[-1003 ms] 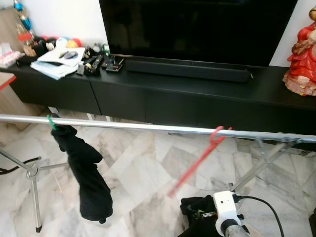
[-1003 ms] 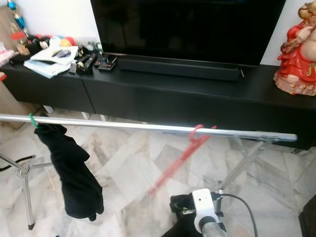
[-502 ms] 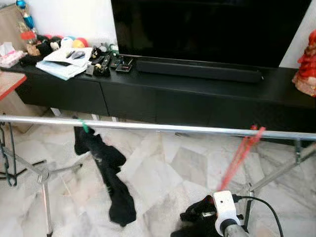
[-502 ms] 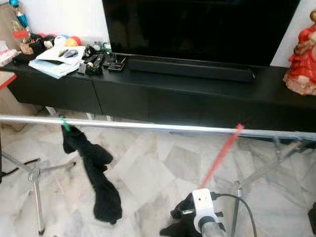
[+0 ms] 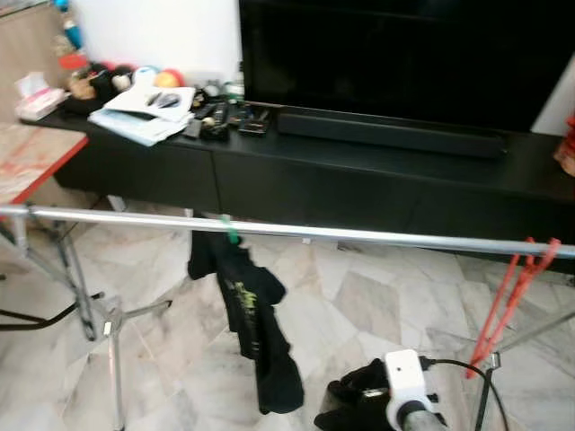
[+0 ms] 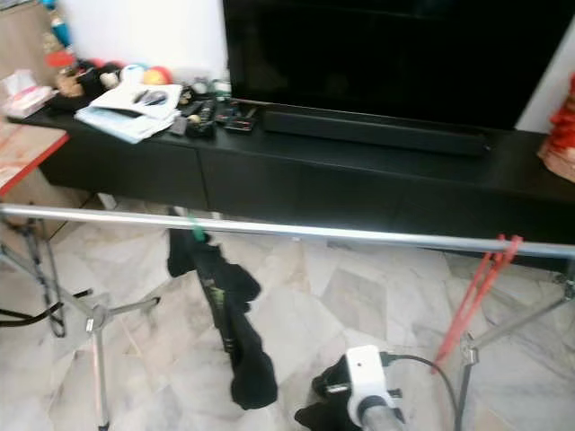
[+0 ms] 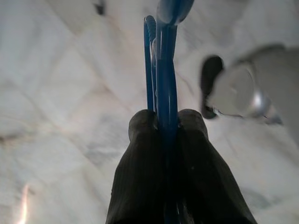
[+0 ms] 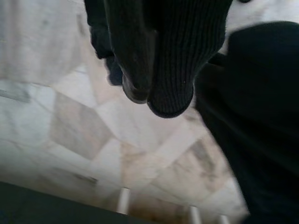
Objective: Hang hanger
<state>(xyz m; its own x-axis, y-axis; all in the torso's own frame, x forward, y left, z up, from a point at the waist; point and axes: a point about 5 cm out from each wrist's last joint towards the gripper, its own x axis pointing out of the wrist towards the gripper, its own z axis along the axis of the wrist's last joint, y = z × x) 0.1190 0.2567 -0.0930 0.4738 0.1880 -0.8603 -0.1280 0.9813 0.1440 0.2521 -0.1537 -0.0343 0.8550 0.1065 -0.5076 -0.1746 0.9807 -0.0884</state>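
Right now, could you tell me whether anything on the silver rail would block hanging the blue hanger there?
Nothing visible does. The left gripper holds the blue hanger. The rail is bare between the black garment and the red hanger.

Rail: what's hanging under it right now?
Under the rail a black garment hangs from a green hanger, and a bare red hanger hangs near the right end. The green hanger's lower part is hidden by the garment.
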